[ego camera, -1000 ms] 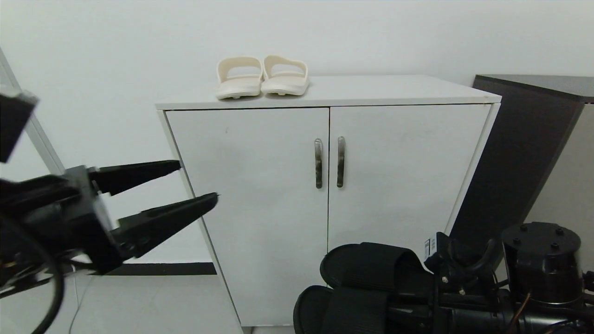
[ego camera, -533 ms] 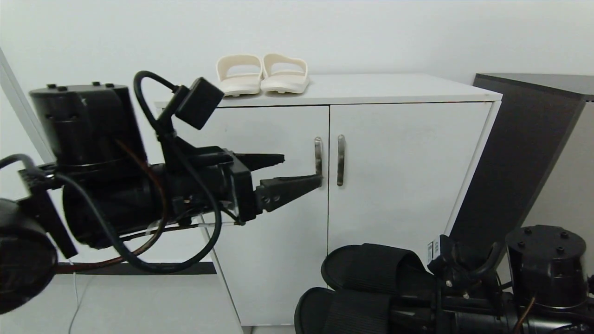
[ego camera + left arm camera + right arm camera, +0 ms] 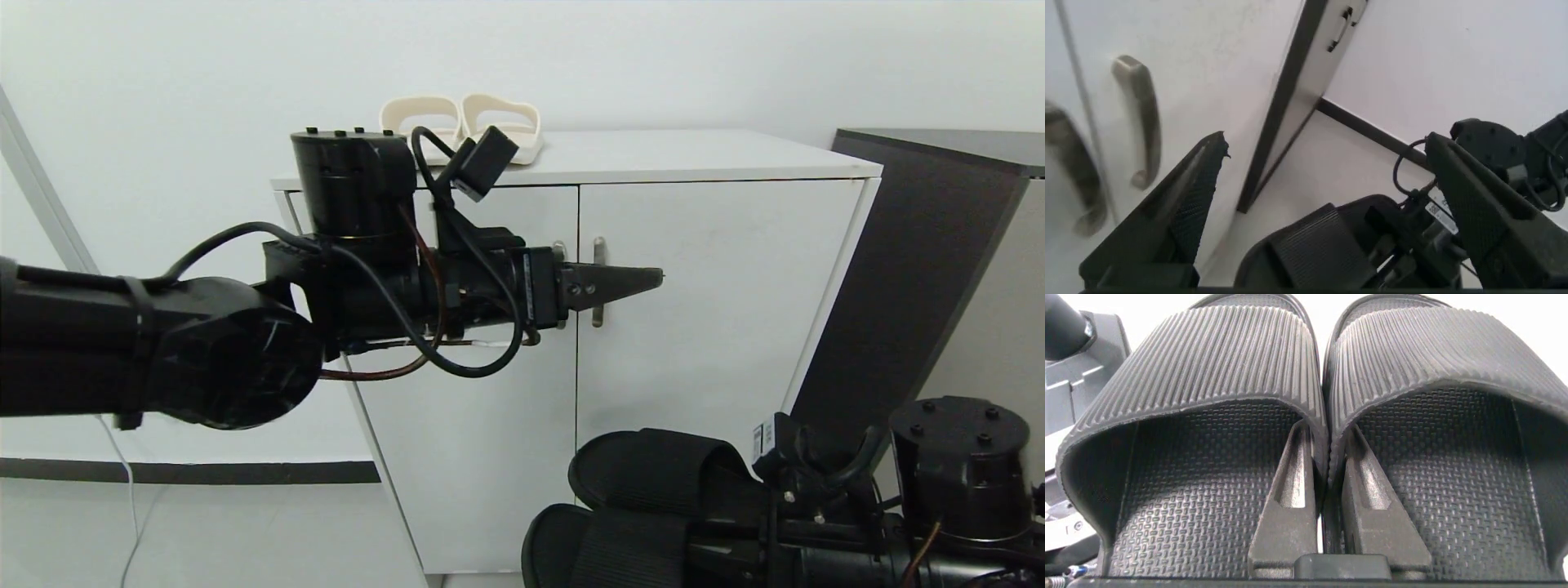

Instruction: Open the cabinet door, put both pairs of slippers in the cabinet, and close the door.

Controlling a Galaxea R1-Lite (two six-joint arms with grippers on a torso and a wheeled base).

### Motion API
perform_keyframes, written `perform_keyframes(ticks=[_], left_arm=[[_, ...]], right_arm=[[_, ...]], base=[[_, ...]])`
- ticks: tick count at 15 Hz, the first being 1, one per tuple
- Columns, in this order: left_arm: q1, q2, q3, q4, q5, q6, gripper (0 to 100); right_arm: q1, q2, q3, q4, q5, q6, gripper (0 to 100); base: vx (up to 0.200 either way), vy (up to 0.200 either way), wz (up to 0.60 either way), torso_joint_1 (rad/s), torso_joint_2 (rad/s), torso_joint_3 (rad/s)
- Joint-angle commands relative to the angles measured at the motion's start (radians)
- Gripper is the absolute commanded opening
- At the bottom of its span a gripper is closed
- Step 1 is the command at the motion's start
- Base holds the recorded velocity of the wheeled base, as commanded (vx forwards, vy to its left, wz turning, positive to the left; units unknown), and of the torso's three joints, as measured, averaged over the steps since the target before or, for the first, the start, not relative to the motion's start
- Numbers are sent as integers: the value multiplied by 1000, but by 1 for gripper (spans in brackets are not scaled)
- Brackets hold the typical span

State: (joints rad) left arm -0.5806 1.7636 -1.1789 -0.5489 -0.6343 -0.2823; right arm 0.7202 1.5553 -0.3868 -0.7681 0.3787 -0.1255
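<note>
Change: Swinging right, the left arm has crossed the frame. A second ago its hand sat at the left edge, half a second ago its tip was at the left door's handle, and now the left hand (image 3: 653, 279) is at centre frame, past the door seam.
Left hand: spread wide in the left wrist view (image 3: 1327, 140), nothing between the fingers (image 3: 1167, 220). In the head view it is edge-on, level with the handles.
Handles: the grey metal bar handle of the right door (image 3: 1139, 114) sits just beside one finger, outside the gap; I cannot tell whether they touch. The grey metal bar handle of the left door (image 3: 1069, 180) is next to it, mostly hidden behind the wrist in the head view.
Cabinet: the white two-door cabinet (image 3: 718, 286) fills the middle of the frame, both doors shut.
Cream pair: the pair of cream slide slippers (image 3: 498, 110) stands side by side on the cabinet's top, upper centre, partly behind the arm.
Black pair: the pair of black ribbed rubber slippers (image 3: 645, 474) is at lower right, carried by the right arm.
Right hand: the right hand (image 3: 1325, 457) has one finger inside each black slipper (image 3: 1208, 400), pinching their adjoining side walls together.
Surroundings: a dark grey cabinet (image 3: 914, 286) stands at the right edge, touching the white one.
</note>
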Motion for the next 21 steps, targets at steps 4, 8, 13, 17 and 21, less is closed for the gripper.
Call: perform_keyframes(ticks=[4, 8, 13, 17, 21], left_arm=[[25, 102, -70, 0, 11, -3, 100], [25, 100, -70, -2, 137, -1, 100], [24, 146, -122, 0, 157, 0, 100], [18, 175, -142, 3, 157, -1, 100], [18, 181, -142, 4, 157, -1, 0]], right_arm=[[-1, 2, 8, 0, 0, 0, 0], [-1, 3, 13, 0, 0, 0, 0], [-1, 5, 14, 1, 0, 0, 0], [-1, 6, 16, 1, 0, 0, 0], [-1, 12, 16, 1, 2, -2, 0]], base=[[0, 0, 0, 0, 0, 0], [0, 0, 0, 0, 0, 0], [0, 0, 0, 0, 0, 0], [0, 0, 0, 0, 0, 0], [0, 0, 0, 0, 0, 0]])
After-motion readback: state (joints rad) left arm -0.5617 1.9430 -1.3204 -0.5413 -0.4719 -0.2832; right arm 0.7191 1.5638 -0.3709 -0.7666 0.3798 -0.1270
